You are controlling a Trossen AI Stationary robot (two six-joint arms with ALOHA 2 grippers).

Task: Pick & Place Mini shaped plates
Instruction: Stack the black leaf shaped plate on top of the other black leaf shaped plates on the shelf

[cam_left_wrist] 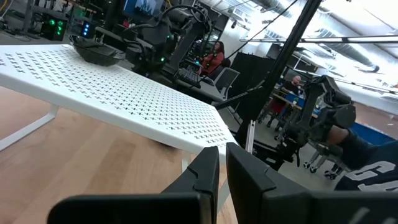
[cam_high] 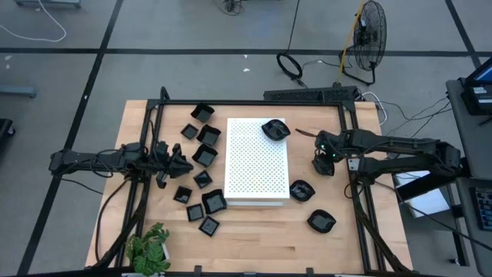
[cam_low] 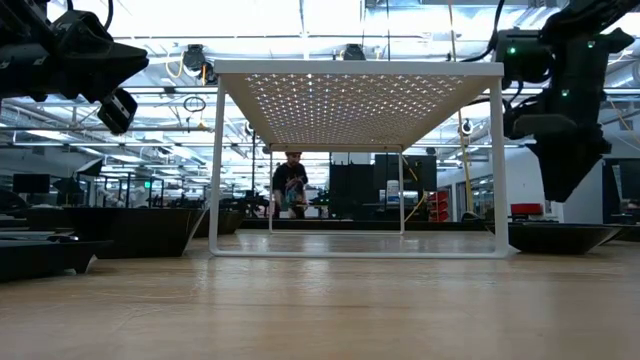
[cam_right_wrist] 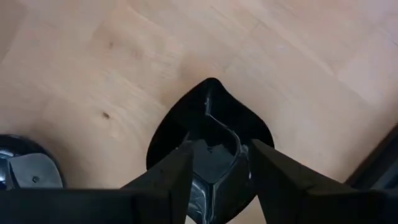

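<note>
A white perforated board (cam_high: 257,165) stands on legs mid-table, with one mini shaped plate (cam_high: 275,129) on its far right corner. Several square black plates (cam_high: 206,154) lie on the table left of the board. Three rounded plates (cam_high: 301,190) (cam_high: 321,222) lie to its right. My right gripper (cam_right_wrist: 221,155) points steeply down right of the board, open, its fingers over a pointed rounded black plate (cam_right_wrist: 211,106) lying on the wood. My left gripper (cam_left_wrist: 222,152) hangs level left of the board, shut on nothing. My right gripper comes at the pointed plate from above, its two fingers (cam_right_wrist: 177,171) spread over the plate's wide end with a stretch of the rim (cam_right_wrist: 224,134) between them. I cannot tell whether the fingers touch the plate.
A small green plant (cam_high: 150,250) stands at the near left corner. Black frame rails (cam_high: 350,173) run along both sides of the table. Bare wood lies near the front edge. A person (cam_low: 290,185) sits in the room behind.
</note>
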